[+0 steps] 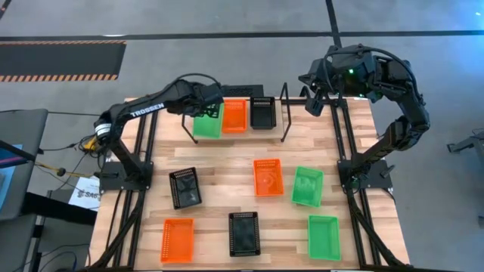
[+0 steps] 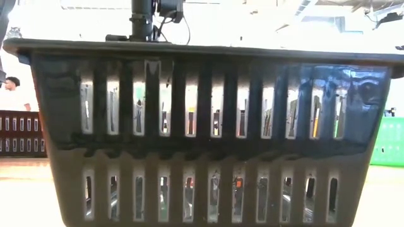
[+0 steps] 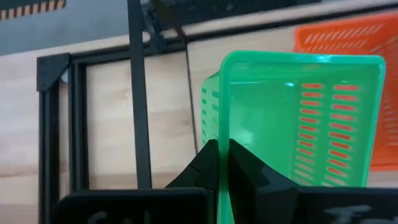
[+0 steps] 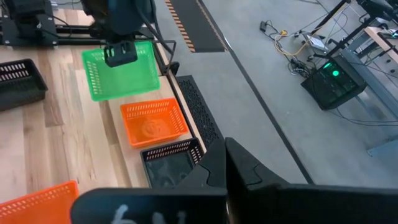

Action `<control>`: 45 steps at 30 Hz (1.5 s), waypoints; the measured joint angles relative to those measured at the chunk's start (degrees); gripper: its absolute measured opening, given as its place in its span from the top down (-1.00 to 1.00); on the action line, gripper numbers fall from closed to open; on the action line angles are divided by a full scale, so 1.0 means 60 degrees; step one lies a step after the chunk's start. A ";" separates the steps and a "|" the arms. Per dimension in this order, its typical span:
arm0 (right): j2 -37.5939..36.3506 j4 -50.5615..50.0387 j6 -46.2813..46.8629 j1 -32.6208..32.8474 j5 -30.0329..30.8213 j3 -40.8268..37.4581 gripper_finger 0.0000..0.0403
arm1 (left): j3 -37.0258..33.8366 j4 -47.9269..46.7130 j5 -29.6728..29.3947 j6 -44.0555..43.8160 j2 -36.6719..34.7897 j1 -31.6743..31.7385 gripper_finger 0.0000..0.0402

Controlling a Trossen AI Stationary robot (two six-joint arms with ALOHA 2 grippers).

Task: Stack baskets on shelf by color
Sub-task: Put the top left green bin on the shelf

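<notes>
carrying a green basket [image 1: 207, 125] pinched by its rim, the left gripper [image 1: 212, 112] holds it at the shelf [image 1: 283, 113] beside one orange and one black, six more on the table [image 1: 219, 170], right gripper [image 1: 313, 104] closed, empty.

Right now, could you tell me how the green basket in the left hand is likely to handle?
Probably light and fairly stiff: the left hand holds the green basket by one thin wall. Its slatted plastic looks smooth, so it may slip or swing.

Overhead sees the whole table [image 1: 227, 170]; low view is blocked by a black basket [image 2: 208, 132]; wrists share the shelf area.
</notes>
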 joint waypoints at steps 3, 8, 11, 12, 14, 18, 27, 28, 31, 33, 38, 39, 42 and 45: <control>0.0000 0.0000 0.0000 0.0000 0.0000 0.0001 0.97 | -0.0216 0.0219 0.0059 0.0102 0.0003 0.0145 1.00; 0.0000 -0.0004 -0.0007 0.0000 0.0000 0.0000 0.97 | -0.0390 0.0775 0.0068 0.0412 -0.0001 0.0369 1.00; 0.0000 -0.0006 -0.0018 0.0001 0.0000 0.0003 0.97 | -0.0590 0.1134 0.0423 0.0596 0.0000 0.0604 1.00; 0.0000 -0.0004 -0.0018 0.0002 0.0000 0.0004 0.97 | -0.0666 0.1233 0.0520 0.0657 0.0000 0.0680 1.00; 0.0000 -0.0007 -0.0018 0.0000 0.0000 0.0000 0.97 | -0.0874 0.1363 0.0732 0.0692 -0.0003 0.0828 1.00; 0.0000 -0.0004 -0.0018 0.0002 0.0000 0.0002 0.97 | -0.1162 0.1592 0.0937 0.0706 0.0011 0.0988 1.00; 0.0000 -0.0007 -0.0015 0.0000 0.0000 0.0004 0.97 | -0.1698 0.3012 0.1560 0.0906 0.0022 0.1004 1.00; 0.0000 -0.0006 -0.0015 0.0003 0.0000 0.0003 0.97 | -0.1698 0.3020 0.1560 0.0910 0.0022 0.1004 1.00; 0.0000 -0.0010 -0.0011 0.0001 0.0000 0.0002 0.97 | -0.1698 0.3039 0.1557 0.0917 0.0022 0.1004 1.00; 0.0000 -0.0010 -0.0011 0.0004 0.0000 0.0001 0.97 | -0.1698 0.3036 0.1557 0.0917 0.0022 0.1004 1.00; 0.0000 -0.0100 -0.0011 0.0000 0.0000 0.0002 0.97 | -0.1698 0.3067 0.1487 0.0917 0.0022 0.1104 1.00; 0.0000 -0.0168 -0.0007 0.0000 0.0000 0.0002 0.97 | -0.1698 0.3081 0.1491 0.0913 0.0022 0.1173 1.00; 0.0000 -0.0275 0.0049 0.0000 0.0000 0.0000 0.97 | -0.1698 0.3174 0.1638 0.0874 0.0022 0.1434 1.00; 0.0000 -0.0391 0.0153 0.0004 0.0000 0.0004 0.97 | -0.1698 0.3117 0.1849 0.0919 0.0022 0.1702 1.00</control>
